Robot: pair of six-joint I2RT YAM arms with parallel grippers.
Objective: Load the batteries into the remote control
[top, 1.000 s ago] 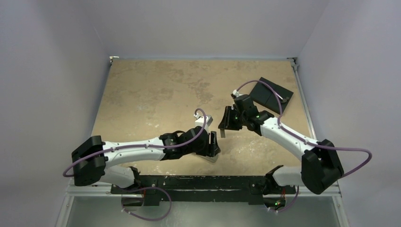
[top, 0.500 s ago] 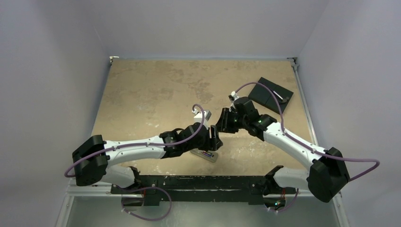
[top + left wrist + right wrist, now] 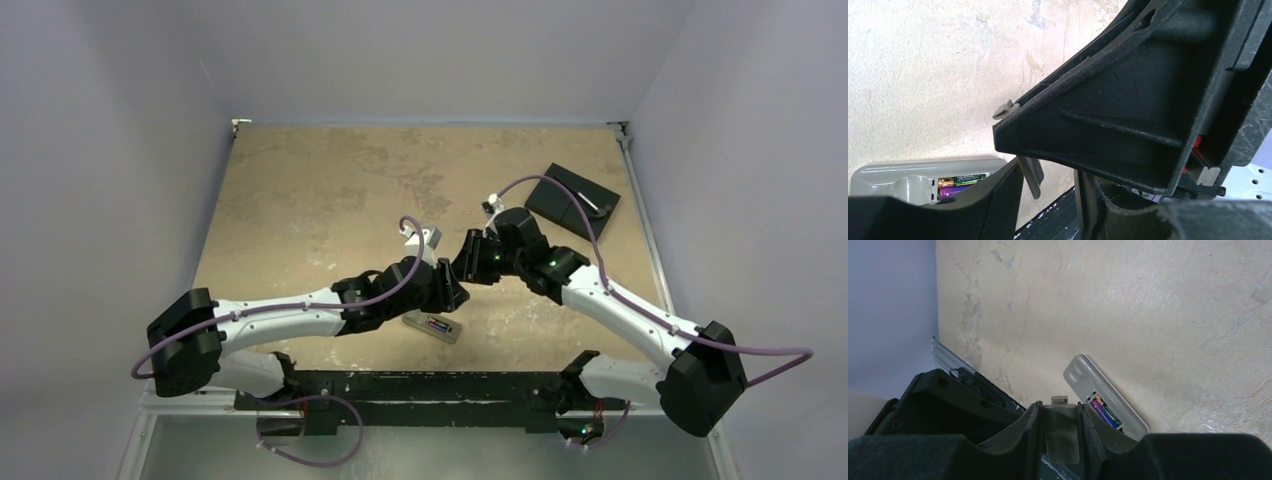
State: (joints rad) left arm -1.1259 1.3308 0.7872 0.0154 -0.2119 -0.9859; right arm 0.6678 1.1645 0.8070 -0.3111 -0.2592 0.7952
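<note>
The remote control (image 3: 432, 326) lies grey back up near the table's front edge, its battery bay uncovered. The batteries (image 3: 1105, 412) sit side by side in that bay, purple and green labels showing; they also show in the left wrist view as batteries (image 3: 955, 182) in the remote control (image 3: 898, 172). My right gripper (image 3: 1060, 412) is shut on the narrow grey cover strip (image 3: 1060, 432), held above the table. My left gripper (image 3: 1048, 175) is open, with the cover strip's (image 3: 1030, 175) lower end hanging between its fingers, close to the left one. Seen from the top, the left gripper (image 3: 455, 291) and right gripper (image 3: 468, 268) meet just behind the remote.
A black square plate (image 3: 573, 200) lies at the back right under the right arm's cable. The black base rail (image 3: 430, 385) runs along the near edge, close to the remote. Walls close in the table on the left, back and right.
My left gripper rose off the remote, uncovering it, and its jaws narrowed. My right gripper rose and moved left with the cover strip to meet it.
</note>
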